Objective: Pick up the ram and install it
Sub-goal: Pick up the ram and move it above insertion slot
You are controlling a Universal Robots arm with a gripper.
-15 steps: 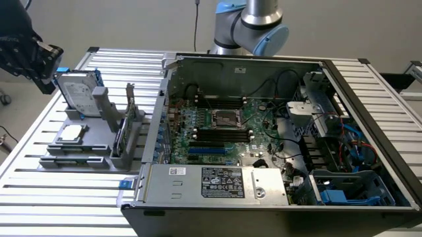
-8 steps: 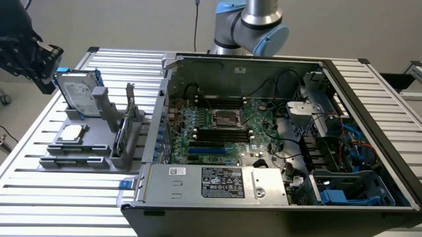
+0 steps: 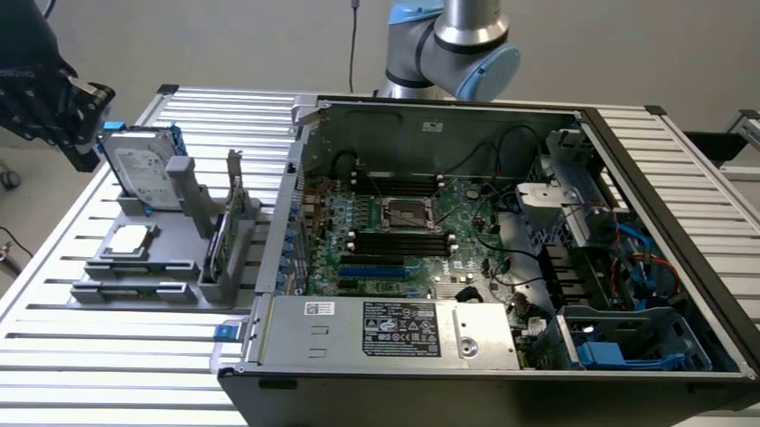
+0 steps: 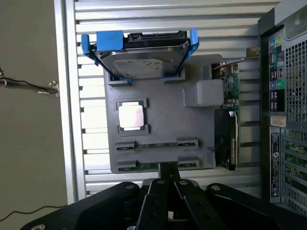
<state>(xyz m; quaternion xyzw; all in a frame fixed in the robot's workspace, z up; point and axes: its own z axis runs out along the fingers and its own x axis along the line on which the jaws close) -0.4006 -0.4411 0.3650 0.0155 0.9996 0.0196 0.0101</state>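
Two ram sticks stand on edge in grooves of the grey fixture (image 4: 192,124): one ram (image 4: 156,144) farther from my fingers, the other ram (image 4: 144,166) right beside them. My gripper (image 4: 168,168) hangs above this end of the fixture, shut, with nothing between its fingers. In the exterior view my gripper (image 3: 81,149) is high at the far left, over the fixture (image 3: 131,276). The motherboard's black slots (image 3: 404,242) lie inside the open computer case (image 3: 475,116).
The fixture also holds a silver hard drive in a blue frame (image 4: 141,60), a square processor chip (image 4: 131,116) and an expansion card (image 4: 225,143). Everything rests on a slatted metal table (image 3: 107,356). The case wall (image 4: 288,120) stands close beside the fixture.
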